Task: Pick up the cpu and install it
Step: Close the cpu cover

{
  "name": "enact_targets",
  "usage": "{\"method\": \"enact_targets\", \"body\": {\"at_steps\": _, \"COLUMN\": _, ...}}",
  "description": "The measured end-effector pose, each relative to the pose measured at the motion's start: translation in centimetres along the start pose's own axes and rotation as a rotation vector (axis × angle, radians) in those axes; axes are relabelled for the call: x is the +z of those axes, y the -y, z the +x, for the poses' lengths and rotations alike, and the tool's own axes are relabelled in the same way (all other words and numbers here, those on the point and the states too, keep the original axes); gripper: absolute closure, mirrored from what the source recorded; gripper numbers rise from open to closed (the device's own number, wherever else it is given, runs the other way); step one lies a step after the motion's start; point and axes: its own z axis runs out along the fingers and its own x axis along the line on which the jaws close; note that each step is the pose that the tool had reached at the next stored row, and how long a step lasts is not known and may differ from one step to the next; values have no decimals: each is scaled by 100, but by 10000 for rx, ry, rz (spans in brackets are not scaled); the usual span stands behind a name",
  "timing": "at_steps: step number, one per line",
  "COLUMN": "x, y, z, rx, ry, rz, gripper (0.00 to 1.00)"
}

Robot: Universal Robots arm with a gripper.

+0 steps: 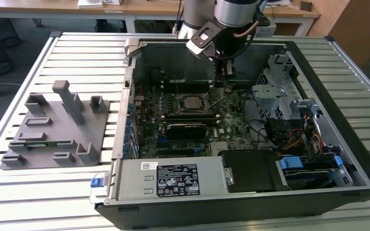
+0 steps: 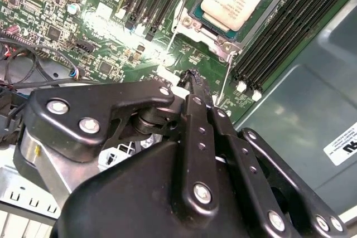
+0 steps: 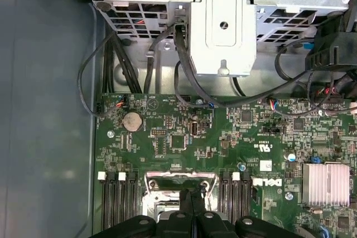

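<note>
While the arm hung over the open computer case [image 1: 236,208], the cpu [image 1: 190,102] lay flat in the socket near the middle of the motherboard [image 1: 172,139], its pale silvery top facing up. Taking twelve o'clock as the far side of the exterior view, the gripper [image 1: 225,76] stood between one and two o'clock from the chip, near it but not over it. Its two black fingers were drawn together at the tips with nothing visible between them, as both wrist views showed [image 2: 191,76] [image 3: 192,194].

In the second wrist view the cpu [image 2: 237,4] sat inside the metal socket frame [image 2: 192,23], and the fingertips pointed at the green board [image 2: 111,54] just beside a corner of that frame. Whether they touched the board could not be told. Long black memory slots [image 2: 279,37] ran along the socket's side.

In the first wrist view the tips hung over the frame's edge [image 3: 179,179], with a round coin battery [image 3: 131,121], a finned heat sink [image 3: 326,182] and a metal drive cage [image 3: 223,20] beyond.

At nine o'clock from the case, close beside it, a grey plastic tray [image 1: 18,144] rested on the slatted table [image 1: 56,192], with a thin green memory stick [image 1: 40,143] lying in it. The power supply [image 1: 165,179] filled the case at six o'clock from the chip.
</note>
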Motion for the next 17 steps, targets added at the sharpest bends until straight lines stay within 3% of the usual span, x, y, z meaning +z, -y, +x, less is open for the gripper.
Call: {"method": "enact_targets", "body": {"at_steps": 17, "x": 8, "y": -112, "z": 0, "rx": -1, "ry": -2, "rz": -1, "gripper": 89}}
